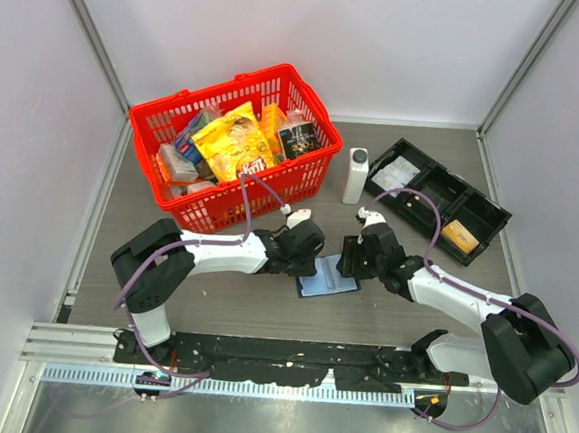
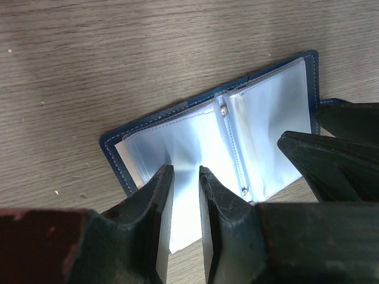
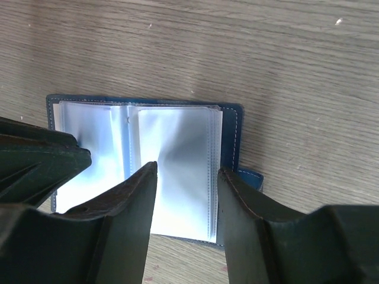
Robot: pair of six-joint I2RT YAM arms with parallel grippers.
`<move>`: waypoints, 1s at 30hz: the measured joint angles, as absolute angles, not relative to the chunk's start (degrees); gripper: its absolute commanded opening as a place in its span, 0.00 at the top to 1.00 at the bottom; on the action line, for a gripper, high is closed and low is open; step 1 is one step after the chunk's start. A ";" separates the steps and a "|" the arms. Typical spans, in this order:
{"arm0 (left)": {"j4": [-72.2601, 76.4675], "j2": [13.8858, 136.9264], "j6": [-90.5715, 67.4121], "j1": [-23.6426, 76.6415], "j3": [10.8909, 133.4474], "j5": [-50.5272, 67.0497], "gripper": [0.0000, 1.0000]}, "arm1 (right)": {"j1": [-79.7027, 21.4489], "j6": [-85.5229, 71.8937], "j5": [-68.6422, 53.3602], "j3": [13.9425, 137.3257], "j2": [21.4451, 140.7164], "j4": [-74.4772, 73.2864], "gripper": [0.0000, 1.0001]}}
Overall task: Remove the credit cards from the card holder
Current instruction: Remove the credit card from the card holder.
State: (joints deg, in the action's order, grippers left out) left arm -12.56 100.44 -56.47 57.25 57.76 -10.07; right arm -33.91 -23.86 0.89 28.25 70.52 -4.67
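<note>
Two grippers, left gripper (image 1: 310, 254) and right gripper (image 1: 345, 261), over one open card holder (image 1: 328, 278).

Glossy clear plastic sleeves (image 2: 195, 148) over matt wood-grain table (image 2: 118, 65).

Two arms at the bottom of the frame, white tubes between chunky black joints, lilac cables looping along each. Left tool (image 1: 311, 261) and right tool (image 1: 346, 262) are black, with dark, scuffed tapered fingers (image 2: 157, 213).

card holder (image 2: 145, 121): navy, pale sleeves | basket (image 1: 308, 168): red | tray (image 1: 489, 232): blk, prob.
</note>
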 measured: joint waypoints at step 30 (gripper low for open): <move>-13.54 100.18 -55.99 57.23 57.76 -10.22 0.73 | -33.69 -22.61 -6.20 28.29 72.12 -2.98 0.61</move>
State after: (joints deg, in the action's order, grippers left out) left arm -13.54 100.18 -55.99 57.23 57.76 -10.22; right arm -33.69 -22.61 -6.20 28.29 72.12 -2.98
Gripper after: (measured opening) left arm 0.274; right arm 0.415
